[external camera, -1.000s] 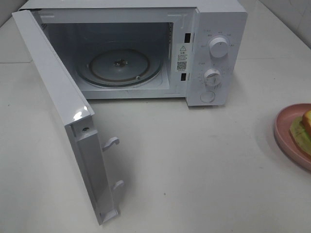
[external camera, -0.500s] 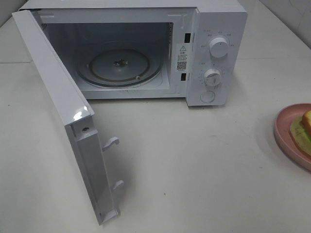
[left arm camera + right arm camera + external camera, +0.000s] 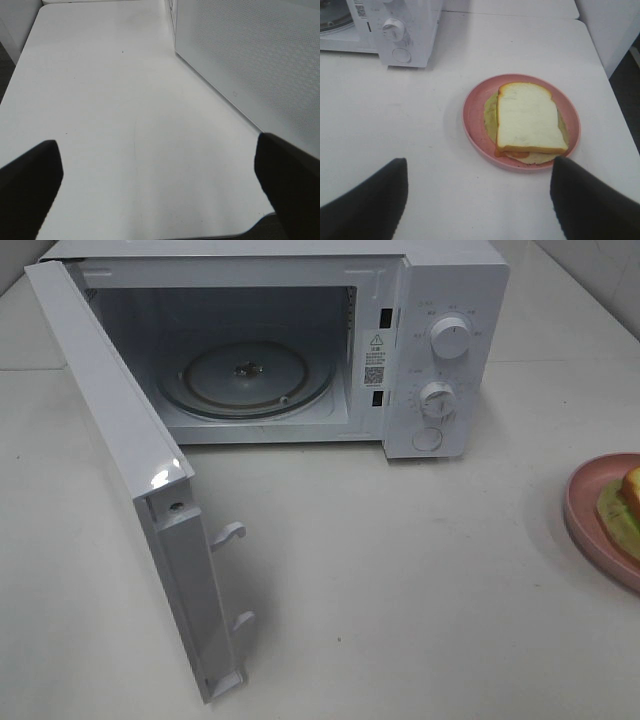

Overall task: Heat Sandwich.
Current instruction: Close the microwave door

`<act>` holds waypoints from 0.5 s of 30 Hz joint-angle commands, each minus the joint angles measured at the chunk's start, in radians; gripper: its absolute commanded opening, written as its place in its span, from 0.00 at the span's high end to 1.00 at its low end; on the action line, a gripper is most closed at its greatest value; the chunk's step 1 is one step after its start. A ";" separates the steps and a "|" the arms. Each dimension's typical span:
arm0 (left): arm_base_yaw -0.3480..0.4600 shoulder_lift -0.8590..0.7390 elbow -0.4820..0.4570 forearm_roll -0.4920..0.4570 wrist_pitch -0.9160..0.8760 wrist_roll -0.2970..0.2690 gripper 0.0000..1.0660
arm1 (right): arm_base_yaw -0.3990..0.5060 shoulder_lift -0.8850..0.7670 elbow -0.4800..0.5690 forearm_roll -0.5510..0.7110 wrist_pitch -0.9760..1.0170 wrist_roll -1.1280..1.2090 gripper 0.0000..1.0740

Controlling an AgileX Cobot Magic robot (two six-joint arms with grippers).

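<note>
Right now a big white tabletop (image 3: 420, 590) fills most of the high view. On it, toward the back, stands a white microwave (image 3: 450, 280), the biggest thing on it. Its door (image 3: 120, 470) is swung wide open to the left side of the high view, with two little hooks sticking out of its edge. Inside the microwave lies a round glass tray (image 3: 245, 380), and nothing sits on it. On the front panel are two round white knobs, an upper knob (image 3: 451, 338) and a lower knob (image 3: 437, 398), with a round button (image 3: 427, 439) below them. Far to the right, well apart from the microwave, a pink plate (image 3: 475, 107) rests on the tabletop, partly cut off by the edge of the high view. The sandwich (image 3: 527, 117) lies flat on this plate, with pale bread on top and green showing under it. The right gripper (image 3: 480, 200) hangs above the tabletop near the plate, and its two dark fingers (image 3: 367, 205) stand wide apart, grasping nothing. The left gripper (image 3: 160, 185) is over a bare part of the tabletop beside the outside of the open door, and its dark fingers (image 3: 30, 185) are spread wide too, with nothing between them. Neither gripper shows in the high view.
</note>
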 commanded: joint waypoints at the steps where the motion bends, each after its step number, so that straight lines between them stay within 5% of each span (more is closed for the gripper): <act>1: 0.001 -0.014 -0.001 -0.006 -0.015 -0.003 0.06 | -0.036 -0.057 0.047 0.008 -0.023 -0.017 0.29; 15: 0.001 -0.014 -0.001 -0.006 -0.015 -0.003 0.06 | -0.044 -0.121 0.097 0.029 -0.048 -0.028 0.29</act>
